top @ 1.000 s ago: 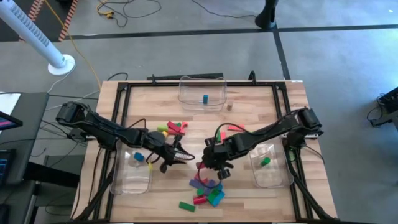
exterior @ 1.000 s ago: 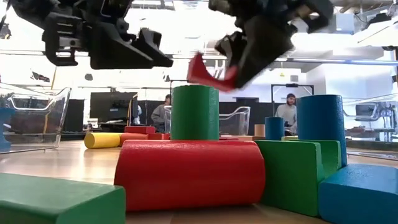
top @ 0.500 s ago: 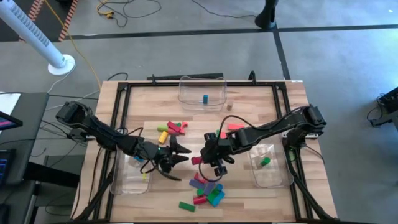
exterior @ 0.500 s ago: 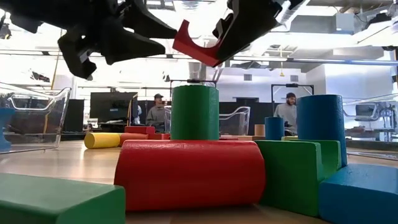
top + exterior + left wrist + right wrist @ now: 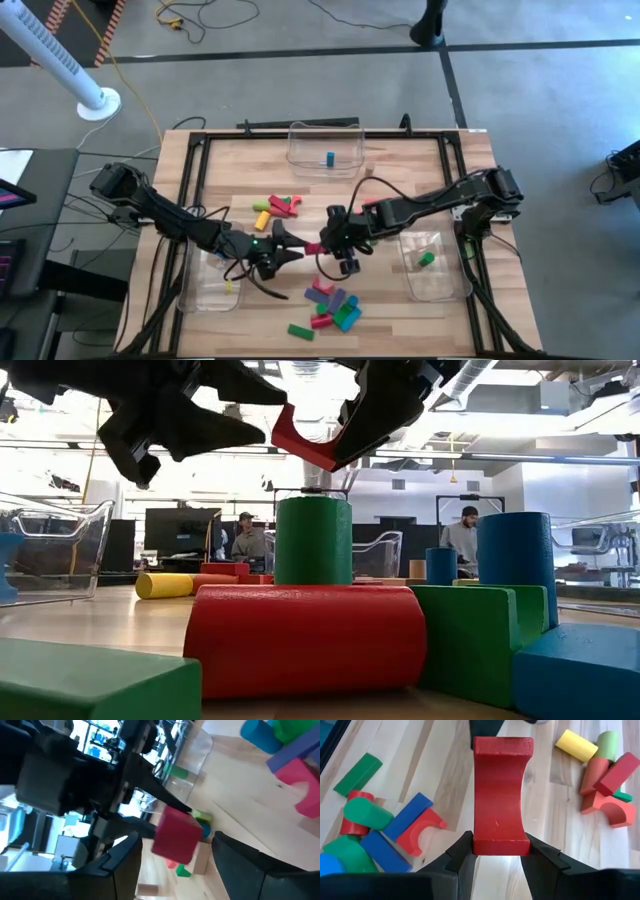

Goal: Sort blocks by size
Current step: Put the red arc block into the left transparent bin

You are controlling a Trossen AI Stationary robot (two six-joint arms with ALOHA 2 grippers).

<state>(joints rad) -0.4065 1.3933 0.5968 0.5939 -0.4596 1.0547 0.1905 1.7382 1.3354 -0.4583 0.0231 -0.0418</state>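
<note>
High view: left claw (image 5: 287, 247) has spread beside the red arch (image 5: 313, 249).

Even overhead light falls on the bench (image 5: 400, 190), leaving only faint shadows. At bench level, bright ceiling lights behind the green cylinder (image 5: 313, 540) silhouette both arms. Beside the red arch block (image 5: 177, 836), the left wrist view is soft and smeared.

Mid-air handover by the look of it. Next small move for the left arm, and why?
Probably ease the open left gripper forward around the free end of the red arch, then close. The right gripper is shut on the arch's other end, holding it above the table, and the left fingers already flank it without gripping.
</note>
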